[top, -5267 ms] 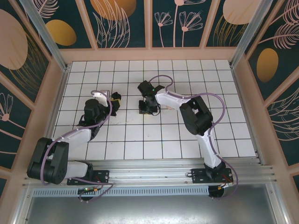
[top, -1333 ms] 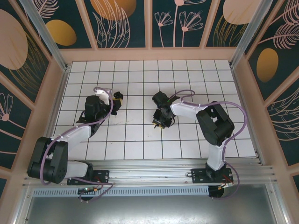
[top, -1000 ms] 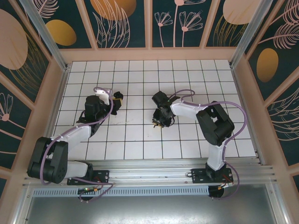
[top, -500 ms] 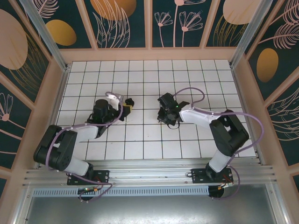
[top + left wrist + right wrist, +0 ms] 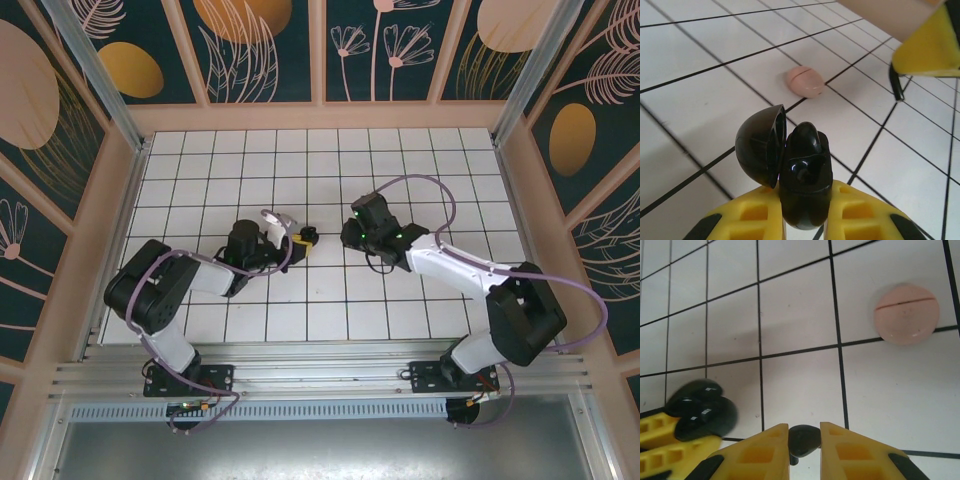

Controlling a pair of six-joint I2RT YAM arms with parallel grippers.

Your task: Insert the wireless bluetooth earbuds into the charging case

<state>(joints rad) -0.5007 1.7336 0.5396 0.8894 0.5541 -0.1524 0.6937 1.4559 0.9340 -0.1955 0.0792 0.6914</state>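
Two tight grips: left tool (image 5: 805,192) clamps the open charging case (image 5: 802,160), right tool (image 5: 804,434) pinches an earbud (image 5: 803,438). Slight misalignment at the socket could drop the earbud onto the tabletop (image 5: 800,380)

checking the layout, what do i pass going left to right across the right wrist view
black charging case → black earbud → pink round case
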